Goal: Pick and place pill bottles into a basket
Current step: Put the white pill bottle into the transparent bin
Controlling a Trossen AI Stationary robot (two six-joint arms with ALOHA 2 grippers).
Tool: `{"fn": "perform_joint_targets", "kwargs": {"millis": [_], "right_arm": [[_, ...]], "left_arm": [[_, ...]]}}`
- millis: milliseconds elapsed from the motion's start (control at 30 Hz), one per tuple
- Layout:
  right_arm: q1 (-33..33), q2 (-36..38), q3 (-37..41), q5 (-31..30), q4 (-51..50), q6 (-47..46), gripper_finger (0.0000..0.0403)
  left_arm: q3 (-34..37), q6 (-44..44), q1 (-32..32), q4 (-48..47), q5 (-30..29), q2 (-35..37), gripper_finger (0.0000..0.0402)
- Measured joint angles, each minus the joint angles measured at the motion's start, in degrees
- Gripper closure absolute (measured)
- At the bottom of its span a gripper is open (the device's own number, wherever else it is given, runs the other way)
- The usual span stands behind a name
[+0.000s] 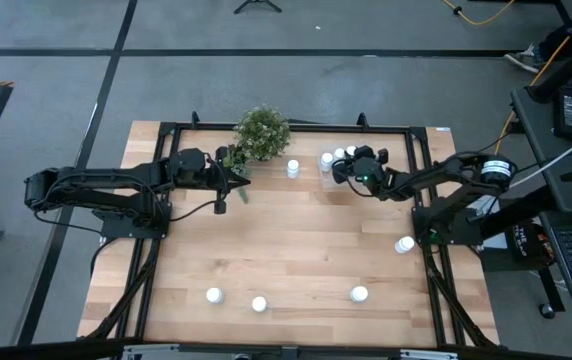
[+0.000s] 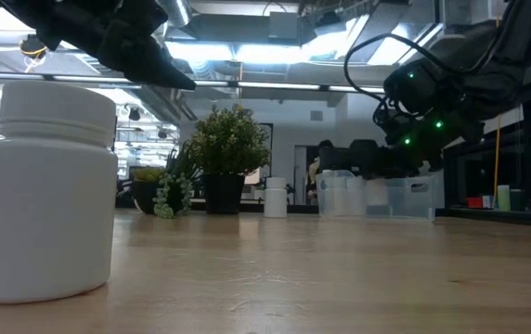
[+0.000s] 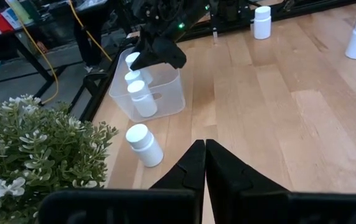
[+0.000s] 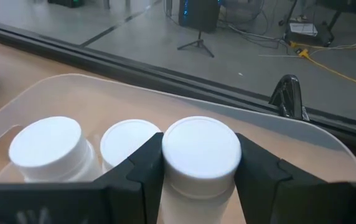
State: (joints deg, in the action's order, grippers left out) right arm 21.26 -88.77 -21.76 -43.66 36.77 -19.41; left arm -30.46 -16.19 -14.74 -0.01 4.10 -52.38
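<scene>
From above, a pale wooden table (image 1: pixel 286 250) sits on a grey floor, with a dark desk full of gear at the right. The left gripper (image 1: pixel 236 178) waits beside the potted plant (image 1: pixel 263 133) at the far edge, and its fingers are pressed together. The right gripper (image 1: pixel 344 167) is over the basket (image 1: pixel 332 162), which is hard to make out because it is see-through. One pill bottle (image 1: pixel 293 168) stands between the plant and the basket, another bottle (image 1: pixel 405 244) is at the right edge, and three more (image 1: pixel 259 303) stand in a row near the front. From table height, a big near bottle (image 2: pixel 46 192) fills the left side, with a bright room of ceiling lights behind. Far off stand the plant (image 2: pixel 228 156), one bottle (image 2: pixel 275 198) and the clear basket (image 2: pixel 382 197); the right arm hangs above it, its fingertips lost in the dark. The left wrist view shows the closed left gripper (image 3: pixel 205 163), leaves cut off at the edge, a bottle (image 3: pixel 144 145) beside the basket (image 3: pixel 165 93) and three bottles inside it. The right wrist view shows the right gripper (image 4: pixel 201 163) squeezing a held bottle (image 4: pixel 201 155) over the basket (image 4: pixel 66 87), next to two caps (image 4: pixel 45 144); the bottle bodies are cut off.
</scene>
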Motion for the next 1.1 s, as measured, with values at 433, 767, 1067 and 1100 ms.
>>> {"fn": "perform_joint_targets", "kwargs": {"millis": [433, 767, 1067, 1100], "right_arm": [[0.58, -1.03, -0.06, -0.07, 0.94, 0.94, 0.0253], [1.25, -1.25, 0.17, 1.72, -1.67, 0.13, 0.0253], [1.25, -1.21, 0.09, 1.55, 0.82, 1.75, 0.0253], [1.25, -1.21, 0.09, 1.61, 0.82, 1.70, 0.0253]], "left_arm": [[0.00, 0.13, 0.00, 0.00, 0.00, 0.00, 0.0395], [0.00, 0.46, 0.00, -0.14, 0.00, 0.00, 0.0396], [0.00, 0.44, 0.00, -0.15, 0.00, 0.00, 0.0397], [0.00, 0.44, 0.00, -0.15, 0.00, 0.00, 0.0396]]}}
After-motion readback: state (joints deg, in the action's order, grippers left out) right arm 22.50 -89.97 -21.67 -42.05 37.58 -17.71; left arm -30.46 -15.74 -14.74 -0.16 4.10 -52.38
